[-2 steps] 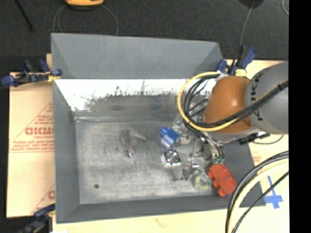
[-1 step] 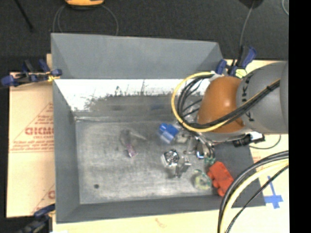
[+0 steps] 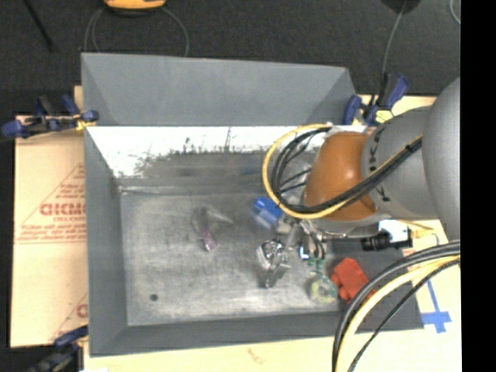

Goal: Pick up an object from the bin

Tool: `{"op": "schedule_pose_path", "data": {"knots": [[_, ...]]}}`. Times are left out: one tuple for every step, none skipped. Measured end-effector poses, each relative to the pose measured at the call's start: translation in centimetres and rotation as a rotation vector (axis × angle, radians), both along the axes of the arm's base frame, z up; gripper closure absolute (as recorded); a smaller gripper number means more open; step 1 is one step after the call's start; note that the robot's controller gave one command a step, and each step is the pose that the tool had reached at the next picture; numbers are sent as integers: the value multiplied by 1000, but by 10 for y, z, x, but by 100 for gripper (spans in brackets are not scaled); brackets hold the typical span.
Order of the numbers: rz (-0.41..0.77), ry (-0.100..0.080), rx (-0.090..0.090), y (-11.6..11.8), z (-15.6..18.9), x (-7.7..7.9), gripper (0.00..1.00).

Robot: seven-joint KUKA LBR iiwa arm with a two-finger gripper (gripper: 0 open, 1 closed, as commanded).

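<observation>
Jaws of the gripper (image 3: 271,260) cannot be read as either spread or pressed together (the metal tip is hard to tell from the grey floor). It stands low over the floor, right of the middle. Nearest to it lies a small blue piece (image 3: 266,211), just beyond it toward the back wall. Toward the front right corner lie a small green-and-white thing (image 3: 320,287) and, just beside that, a red block (image 3: 349,277). A small purple thing (image 3: 208,240) lies well apart to the left. The arm's orange cover (image 3: 335,178) and looped cables (image 3: 273,161) overhang the grey bin (image 3: 105,246).
</observation>
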State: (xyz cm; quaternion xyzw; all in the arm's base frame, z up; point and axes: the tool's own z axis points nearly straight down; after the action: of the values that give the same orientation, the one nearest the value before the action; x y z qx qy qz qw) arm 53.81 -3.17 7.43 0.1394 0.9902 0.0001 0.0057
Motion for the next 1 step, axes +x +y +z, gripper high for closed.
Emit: {"op": "schedule_pose_path", "data": {"knots": [[-13,0,1,-12,0,3,0]]}}
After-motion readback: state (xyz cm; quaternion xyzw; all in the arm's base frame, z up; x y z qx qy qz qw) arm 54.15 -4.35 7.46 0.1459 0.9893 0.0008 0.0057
